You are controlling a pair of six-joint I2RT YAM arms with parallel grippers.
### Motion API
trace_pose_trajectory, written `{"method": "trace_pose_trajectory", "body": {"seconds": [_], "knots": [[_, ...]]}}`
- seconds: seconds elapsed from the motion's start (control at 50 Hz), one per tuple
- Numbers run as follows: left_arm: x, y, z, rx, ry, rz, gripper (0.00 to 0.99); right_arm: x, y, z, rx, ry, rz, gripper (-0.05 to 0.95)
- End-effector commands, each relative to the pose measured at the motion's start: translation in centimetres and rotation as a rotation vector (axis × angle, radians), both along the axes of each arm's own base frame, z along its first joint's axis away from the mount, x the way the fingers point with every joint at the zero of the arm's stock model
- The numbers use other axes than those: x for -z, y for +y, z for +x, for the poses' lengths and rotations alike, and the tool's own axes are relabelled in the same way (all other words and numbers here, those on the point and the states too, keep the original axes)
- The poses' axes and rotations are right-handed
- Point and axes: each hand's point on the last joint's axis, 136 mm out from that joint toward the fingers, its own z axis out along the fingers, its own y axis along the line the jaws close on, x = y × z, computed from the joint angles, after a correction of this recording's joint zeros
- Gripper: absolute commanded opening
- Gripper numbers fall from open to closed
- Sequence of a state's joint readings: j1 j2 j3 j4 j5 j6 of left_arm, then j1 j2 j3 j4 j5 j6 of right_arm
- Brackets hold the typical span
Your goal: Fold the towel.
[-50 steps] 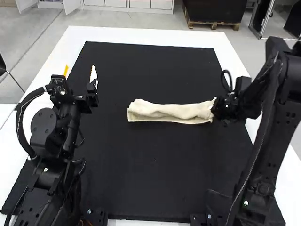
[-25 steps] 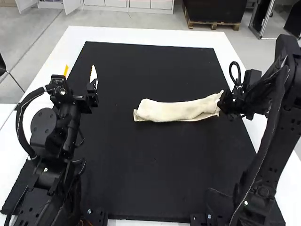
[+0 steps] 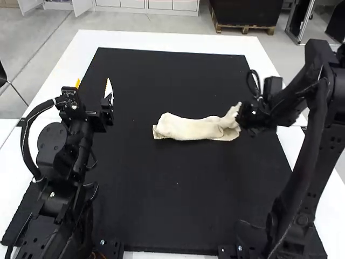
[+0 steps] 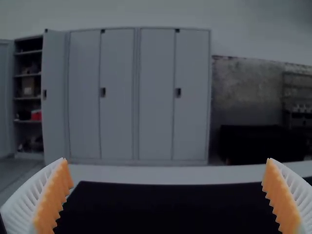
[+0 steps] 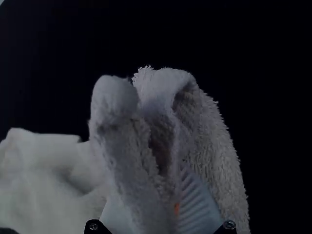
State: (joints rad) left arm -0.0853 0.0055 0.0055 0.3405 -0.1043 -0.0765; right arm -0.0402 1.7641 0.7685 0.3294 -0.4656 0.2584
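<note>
Meanwhile, the right hand (image 3: pixel 240 115) grasps the right end of a cream towel (image 3: pixel 186 128), which lies in a narrow strip across the middle of a black mat (image 3: pixel 178 189) on a white surface (image 3: pixel 161 40). Stretched farther right a moment earlier, that end is now drawn left and bunched upward, while the left end stays put. The shift appears to start a fold across the strip, though bunching could skew it. The left hand (image 3: pixel 94 90) stands released, fingers wide apart.
</note>
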Motion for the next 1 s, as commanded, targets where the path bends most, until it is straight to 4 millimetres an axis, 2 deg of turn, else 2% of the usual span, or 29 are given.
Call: {"method": "trace_pose_trajectory", "body": {"seconds": [0.0, 0.5, 0.66, 0.98], "knots": [[-0.2, -0.3, -0.1, 0.017, -0.011, -0.007, 0.915, -2.9, 3.2, 0.5, -0.028, -0.059, 0.006, -0.02], [-0.2, -0.4, -0.1, 0.025, -0.013, -0.01, 0.915, -5.2, 14.1, -0.5, -0.148, -0.145, 0.013, -0.02], [-0.2, -0.4, -0.1, 0.025, -0.013, -0.012, 0.916, -5.2, 16.6, -0.6, -0.18, -0.156, 0.015, -0.02], [-0.2, -0.3, -0.1, 0.021, -0.011, -0.013, 0.916, -4.5, 19.6, -0.7, -0.218, -0.168, 0.005, -0.02]]}}
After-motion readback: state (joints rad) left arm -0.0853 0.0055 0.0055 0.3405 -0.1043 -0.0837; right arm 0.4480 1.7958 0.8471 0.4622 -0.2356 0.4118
